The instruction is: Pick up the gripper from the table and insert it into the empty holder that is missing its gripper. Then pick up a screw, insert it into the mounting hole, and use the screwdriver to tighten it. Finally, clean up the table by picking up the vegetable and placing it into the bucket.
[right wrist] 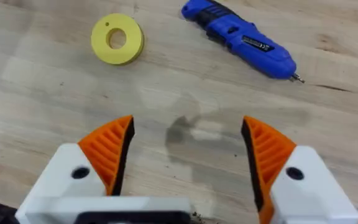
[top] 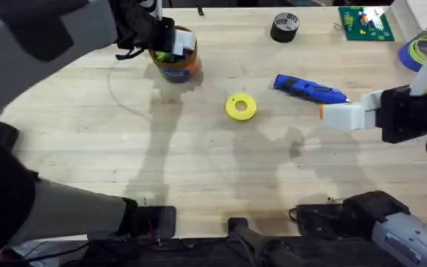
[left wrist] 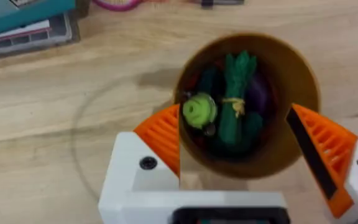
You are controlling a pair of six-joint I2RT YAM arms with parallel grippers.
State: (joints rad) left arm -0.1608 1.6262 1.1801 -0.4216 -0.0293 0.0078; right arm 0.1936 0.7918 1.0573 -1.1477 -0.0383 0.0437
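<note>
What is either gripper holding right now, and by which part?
Nothing. The left gripper hangs open over the bucket, with the vegetable lying loose inside. The right gripper is open above bare table.

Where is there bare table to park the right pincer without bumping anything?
Bare wood lies in front of the yellow ring and blue screwdriver, toward the arm bases, under the open right pincer. The far edge is crowded: the bucket under the left pincer, black tape roll, green board.

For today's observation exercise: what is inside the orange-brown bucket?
Inside the bucket lies the dark-green leafy vegetable, beside a yellow-green round toy and something purple. The bucket's floor beneath them is covered.
</note>
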